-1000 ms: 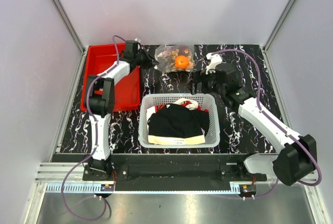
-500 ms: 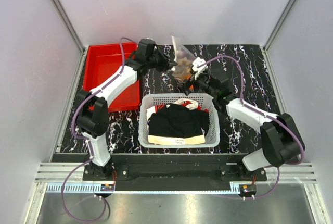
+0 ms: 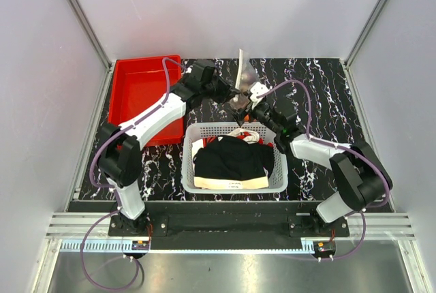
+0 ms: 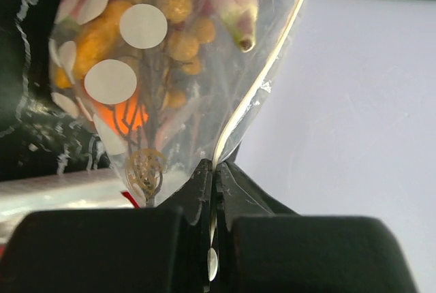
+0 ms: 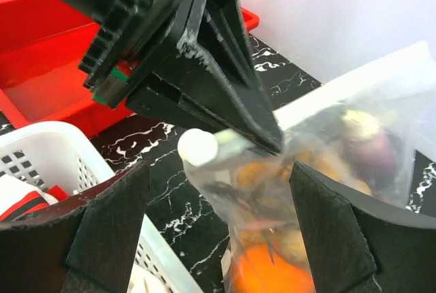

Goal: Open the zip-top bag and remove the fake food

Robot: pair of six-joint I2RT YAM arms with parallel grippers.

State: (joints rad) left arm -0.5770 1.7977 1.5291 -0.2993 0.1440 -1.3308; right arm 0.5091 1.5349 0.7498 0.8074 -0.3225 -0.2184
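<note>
My left gripper point(image 4: 212, 170) is clenched on the bag's point(image 4: 204, 68) zip edge, holding it up off the table point(image 3: 327, 95), just behind the basket point(image 3: 235, 157). My right gripper point(image 5: 219, 191) is released, its fingers point(image 5: 109, 232) spread either side of the bag. The food point(image 4: 136, 27) sits inside.

zip-top bag point(image 5: 327, 153), strip point(image 5: 344, 90) clamped — left fingers point(image 5: 225, 95)

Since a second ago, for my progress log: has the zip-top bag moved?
Yes: the zip-top bag rose off the table, toward the white basket.
</note>
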